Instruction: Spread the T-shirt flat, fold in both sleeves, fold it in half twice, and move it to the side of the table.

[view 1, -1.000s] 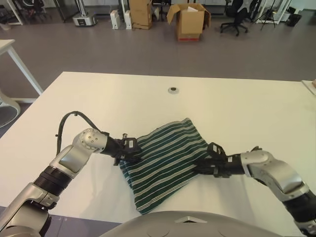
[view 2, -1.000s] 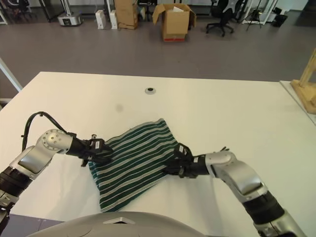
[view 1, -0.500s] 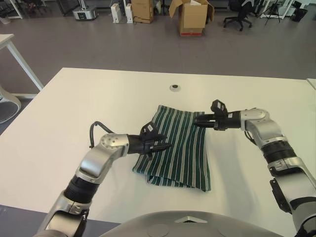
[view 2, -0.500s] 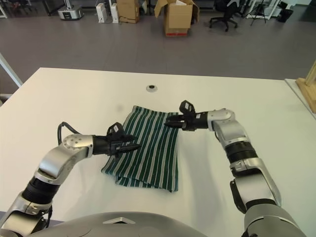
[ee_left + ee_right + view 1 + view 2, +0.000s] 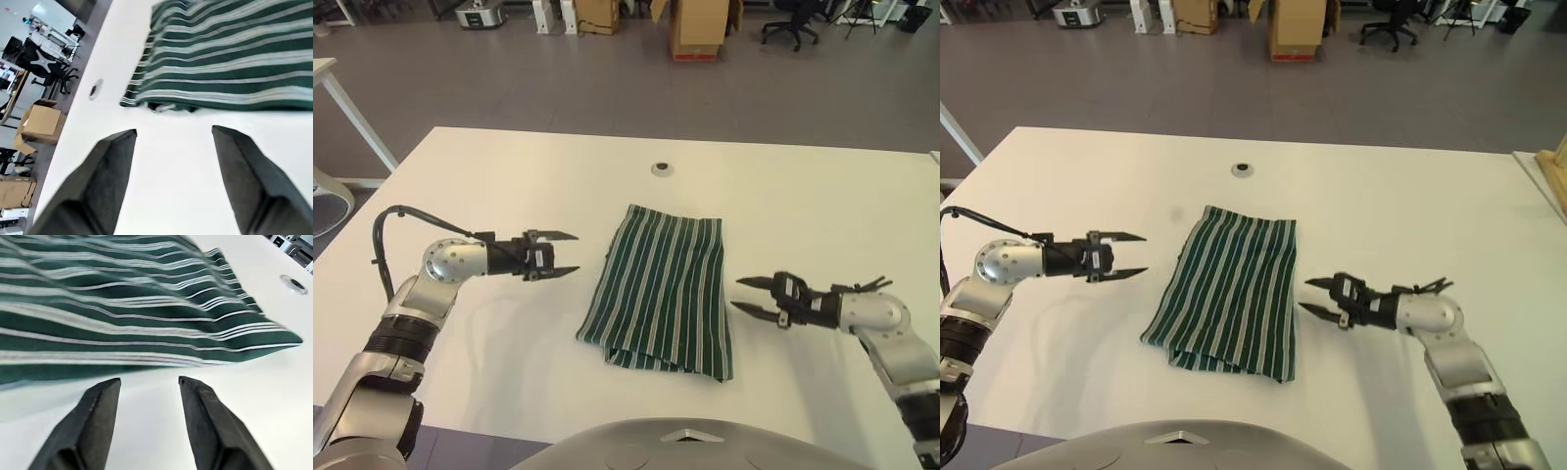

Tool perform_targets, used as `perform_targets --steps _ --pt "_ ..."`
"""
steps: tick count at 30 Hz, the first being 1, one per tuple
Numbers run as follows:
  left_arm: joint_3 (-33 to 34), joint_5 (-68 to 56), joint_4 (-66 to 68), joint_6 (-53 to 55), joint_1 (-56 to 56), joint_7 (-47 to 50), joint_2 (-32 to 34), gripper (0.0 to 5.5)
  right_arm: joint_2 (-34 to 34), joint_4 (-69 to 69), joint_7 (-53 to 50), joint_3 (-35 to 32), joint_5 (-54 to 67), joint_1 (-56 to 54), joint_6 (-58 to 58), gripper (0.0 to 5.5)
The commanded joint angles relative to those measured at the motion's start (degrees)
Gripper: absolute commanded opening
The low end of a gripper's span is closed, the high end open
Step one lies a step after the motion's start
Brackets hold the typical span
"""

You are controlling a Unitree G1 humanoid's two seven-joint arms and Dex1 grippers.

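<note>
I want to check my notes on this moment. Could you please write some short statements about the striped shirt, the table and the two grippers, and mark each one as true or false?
1. The green-and-white striped T-shirt lies folded on the white table. True.
2. The left gripper is shut on the T-shirt's edge. False: it is open, holds nothing and is apart from the shirt.
3. The right gripper is open and holds nothing. True.
4. The T-shirt covers the small round grommet in the table. False: the grommet lies bare beyond the shirt's far edge.
5. The T-shirt lies between the two grippers. True.
</note>
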Motion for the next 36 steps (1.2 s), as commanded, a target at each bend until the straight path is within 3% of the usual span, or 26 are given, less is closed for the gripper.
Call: perform_targets --steps 1,9,16,24,32,36 --pt "-5.32 16.28 14.27 -36.9 4.09 4.98 3.39 2.82 -3.13 3.0 -5.3 -0.76 -11.88 12.21 -31.99 2.21" --pt "-5.11 27.59 19.03 -48.81 2.92 12.48 -2.5 2.82 -2.56 8.13 -14.16 0.34 -23.73 9.99 -50.64 2.21" --pt "-7.46 40.59 22.1 -46.82 -1.71 22.07 -7.02 2.82 -1.72 12.9 -18.7 5.54 -29.16 1.28 -49.61 2.21" --pt "-19.39 50.77 26.47 -41.98 -7.97 28.37 -10.52 2.82 -1.45 16.34 -16.87 16.19 -30.22 -7.58 -50.01 2.21" --pt "-26.36 51.4 26.32 -43.6 -10.01 32.36 -8.42 1.21 -2.53 18.01 -18.2 18.92 -27.74 -9.25 -49.42 0.61" --pt "-29.23 49.94 26.41 -44.41 -10.4 31.79 -7.47 0.81 -3.31 18.77 -17.43 19.86 -26.1 -10.05 -49.29 0.03"
